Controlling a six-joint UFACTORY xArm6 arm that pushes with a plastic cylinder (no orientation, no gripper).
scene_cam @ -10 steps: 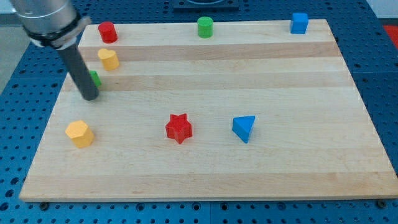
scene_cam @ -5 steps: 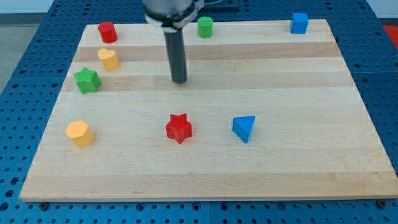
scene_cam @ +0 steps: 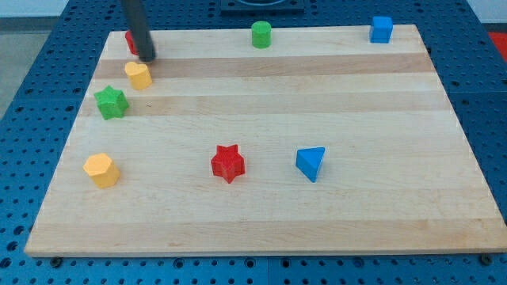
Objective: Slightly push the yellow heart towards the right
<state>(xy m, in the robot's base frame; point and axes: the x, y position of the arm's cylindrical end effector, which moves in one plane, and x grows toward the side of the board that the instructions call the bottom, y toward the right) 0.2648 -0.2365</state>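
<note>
Wooden board [scene_cam: 261, 214] fills most of the frame, set on a blue perforated surface [scene_cam: 24, 158].

Rod enters from the top edge at upper left, dark, nearly upright. My tip [scene_cam: 147, 58] sits at the upper left of the board, just above and slightly to the right of the yellow heart [scene_cam: 139, 75]. A narrow strip of bare wood shows between the tip and the heart; contact cannot be confirmed. No claw on this arm, so nothing to report as wide, narrow or holding: the rod ends plain.

Yellow heart: upper left of the board, second block down along the left side, lying flat.

Red block [scene_cam: 131, 41]: directly behind the rod at the upper left corner, mostly hidden by it; shape cannot be made out. Rod overlaps its right side.

Green star [scene_cam: 111, 102]: below and left of the yellow heart, near it but apart.

Yellow hexagon-like block [scene_cam: 102, 169]: lower left, well apart from the star.

Red star [scene_cam: 228, 163]: lower centre.

Blue triangular block [scene_cam: 311, 163]: just right of centre, level with the red star, apart from it.

Green cylinder [scene_cam: 261, 34]: top edge, centre.

Blue cube [scene_cam: 382, 29]: top edge, upper right, well apart from all the others.
</note>
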